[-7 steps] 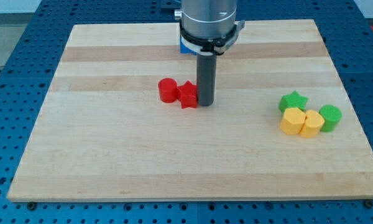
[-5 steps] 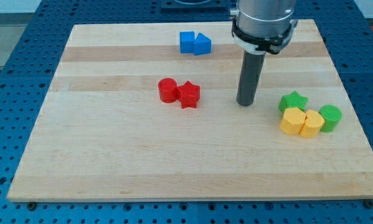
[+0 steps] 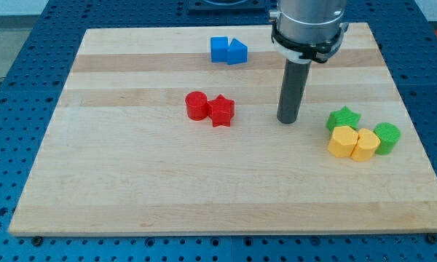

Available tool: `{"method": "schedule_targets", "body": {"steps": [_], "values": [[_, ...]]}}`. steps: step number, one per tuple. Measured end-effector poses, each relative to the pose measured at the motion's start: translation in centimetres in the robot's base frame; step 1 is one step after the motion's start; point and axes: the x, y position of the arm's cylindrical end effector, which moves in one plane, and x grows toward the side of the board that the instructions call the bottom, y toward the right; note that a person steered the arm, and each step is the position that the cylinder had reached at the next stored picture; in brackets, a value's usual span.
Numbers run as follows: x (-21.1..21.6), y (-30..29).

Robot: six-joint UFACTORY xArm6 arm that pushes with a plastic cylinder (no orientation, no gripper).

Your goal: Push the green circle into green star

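The green circle (image 3: 387,137), upright, is seen right of the green star (image 3: 343,118); my tip (image 3: 288,121), grasping nothing, is left of both.

The green circle (image 3: 387,137) lies flat near the board's right edge. The green star (image 3: 344,118) lies up and to its left, apart from it, with yellow blocks between them.

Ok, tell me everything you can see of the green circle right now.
The green circle is a short, plastic-looking cylinder, matte green, standing flat on the wooden board near the view's right edge. Its left side sits against a yellow block. The green star lies further left, apart from it. My tip is left of the star, touching nothing.
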Motion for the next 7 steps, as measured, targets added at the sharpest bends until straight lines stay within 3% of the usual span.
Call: {"method": "schedule_targets", "body": {"steps": [5,7], "values": [[-0.7,0.0],[-2.8,10.9]]}}
